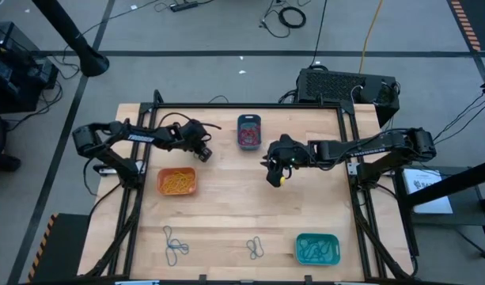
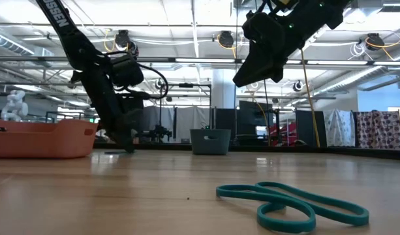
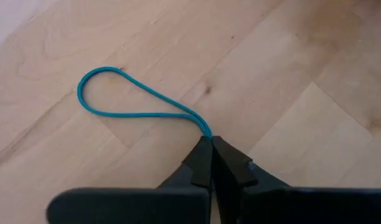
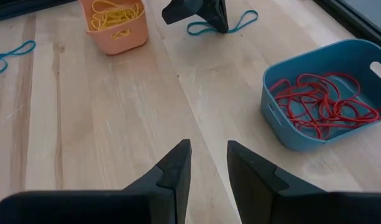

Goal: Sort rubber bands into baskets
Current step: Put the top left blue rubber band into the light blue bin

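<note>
My left gripper (image 1: pixel 202 152) is down at the table between the orange basket (image 1: pixel 176 181) and the narrow dark teal-blue basket (image 1: pixel 249 131). It is shut on a turquoise rubber band (image 3: pixel 115 93). The right wrist view also shows it (image 4: pixel 202 15). My right gripper (image 4: pixel 209 146) is open and empty, and it hovers above the table's middle (image 1: pixel 274 176). The orange basket holds yellow bands (image 4: pixel 115 12). The dark basket holds red bands (image 4: pixel 314 99). The wider turquoise basket (image 1: pixel 316 248) stands near right and holds turquoise bands. My left gripper pinches the turquoise band (image 3: pixel 206 132) partway along between its two fingertips. The fingers slant down from above onto the table. The rest of the band lies slack and flat on the wood on both sides of the fingers.
Loose turquoise bands lie near the table's near edge, at the left (image 1: pixel 175 245) and at the middle (image 1: pixel 255 248). The latter show close up in the low view (image 2: pixel 291 203). A black frame rail (image 1: pixel 250 105) runs round the table. A black box (image 1: pixel 345 85) stands behind the far edge.
</note>
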Controlling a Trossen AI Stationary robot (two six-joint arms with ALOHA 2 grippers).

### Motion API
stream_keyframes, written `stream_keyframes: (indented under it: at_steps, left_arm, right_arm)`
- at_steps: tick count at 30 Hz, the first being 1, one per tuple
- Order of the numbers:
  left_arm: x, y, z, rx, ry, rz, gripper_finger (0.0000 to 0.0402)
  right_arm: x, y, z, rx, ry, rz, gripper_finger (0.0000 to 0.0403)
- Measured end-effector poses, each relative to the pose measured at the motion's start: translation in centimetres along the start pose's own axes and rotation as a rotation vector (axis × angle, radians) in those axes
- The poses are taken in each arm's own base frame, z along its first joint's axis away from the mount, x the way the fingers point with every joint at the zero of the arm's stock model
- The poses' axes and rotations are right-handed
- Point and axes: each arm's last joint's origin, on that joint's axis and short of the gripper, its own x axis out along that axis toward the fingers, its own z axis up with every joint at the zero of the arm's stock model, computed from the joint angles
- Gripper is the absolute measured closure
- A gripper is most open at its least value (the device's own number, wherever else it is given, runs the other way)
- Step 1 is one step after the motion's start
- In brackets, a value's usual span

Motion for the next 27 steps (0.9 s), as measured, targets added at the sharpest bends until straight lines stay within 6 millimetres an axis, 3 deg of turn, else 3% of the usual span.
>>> stream_keyframes:
  at_steps: [3, 8, 17, 22, 27]
  left_arm:
    - [-0.4, -0.7, 0.4, 0.043, -0.017, -0.010, 0.0398]
    - [-1.8, -3.6, 1.5, 0.136, -0.093, -0.120, 0.0398]
    - [-4.0, -11.1, 0.9, 0.350, -0.224, -0.490, 0.0399]
    - [-5.6, -14.2, 0.2, 0.425, -0.334, -0.641, 0.0399]
    - [-6.8, -16.2, -0.4, 0.457, -0.412, -0.733, 0.0400]
  right_arm:
    - [-0.1, 0.4, -0.2, -0.012, 0.008, 0.011, 0.0305]
    - [-0.2, 0.9, -0.3, -0.033, 0.001, 0.030, 0.0305]
    - [-0.4, 2.3, -0.5, -0.175, -0.018, 0.075, 0.0305]
    - [0.5, 3.7, -0.7, -0.222, -0.049, 0.172, 0.0305]
    - [2.4, 5.3, -1.0, -0.339, -0.128, 0.252, 0.0305]
